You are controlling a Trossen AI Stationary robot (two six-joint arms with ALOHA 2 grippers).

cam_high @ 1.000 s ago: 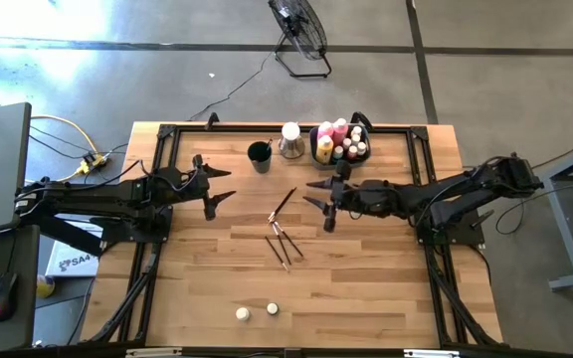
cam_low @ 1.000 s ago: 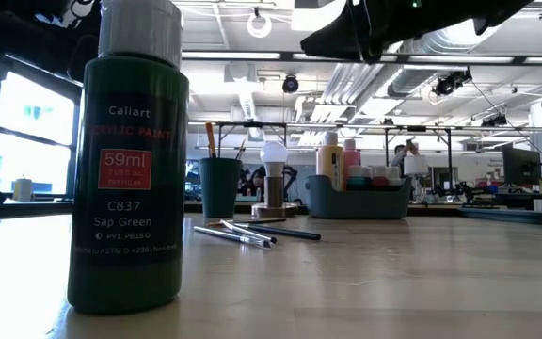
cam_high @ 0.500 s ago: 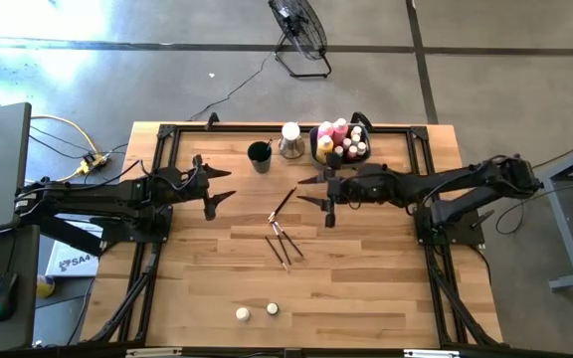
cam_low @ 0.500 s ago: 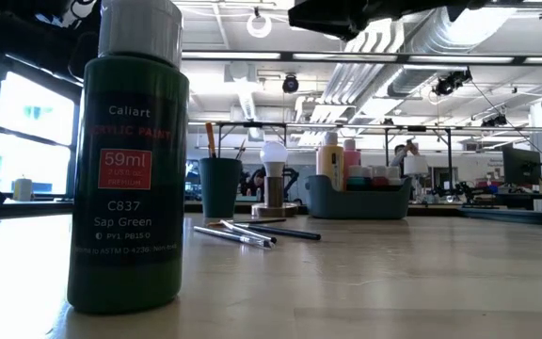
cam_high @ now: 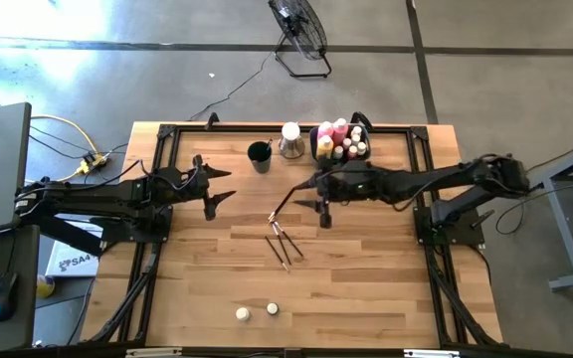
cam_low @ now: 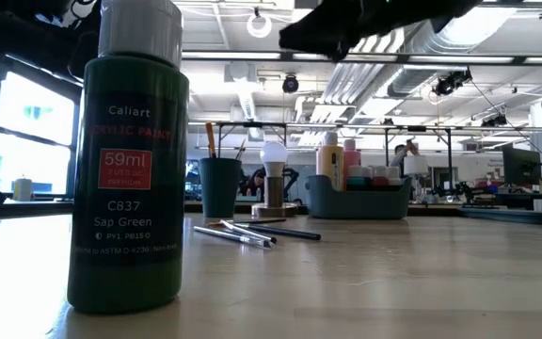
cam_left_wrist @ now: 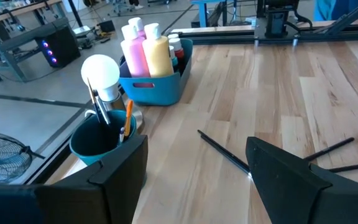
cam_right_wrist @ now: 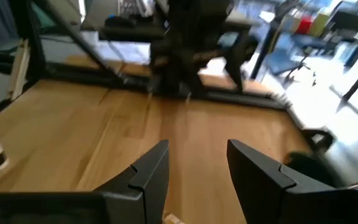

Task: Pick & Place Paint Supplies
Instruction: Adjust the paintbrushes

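Observation:
Several thin dark-handled brushes (cam_high: 283, 242) lie flat on the wooden table's middle, one more (cam_high: 282, 204) a little farther back. Two tiny white-capped pots (cam_high: 257, 311) stand near the front edge. A dark green paint bottle (cam_low: 135, 160) stands upright close to the low camera. Pink and yellow bottles (cam_left_wrist: 145, 50) stand in the grey-blue bin (cam_high: 341, 147) at the back. My right gripper (cam_high: 311, 197) hovers open above the table, just right of the single brush, with nothing between its fingers (cam_right_wrist: 148, 171). My left gripper (cam_high: 222, 189) waits open at the left.
A dark round cup (cam_high: 259, 156) holding brushes stands left of a white bulb-shaped object (cam_high: 289, 137) at the back edge. Black frame rails run along the table's sides. Bare wood lies between the brushes and the pots.
My right gripper has moved toward the table's left and slightly toward the far edge, rising a little and swinging its fingers toward the single brush. It stays open. Nothing on the table has moved.

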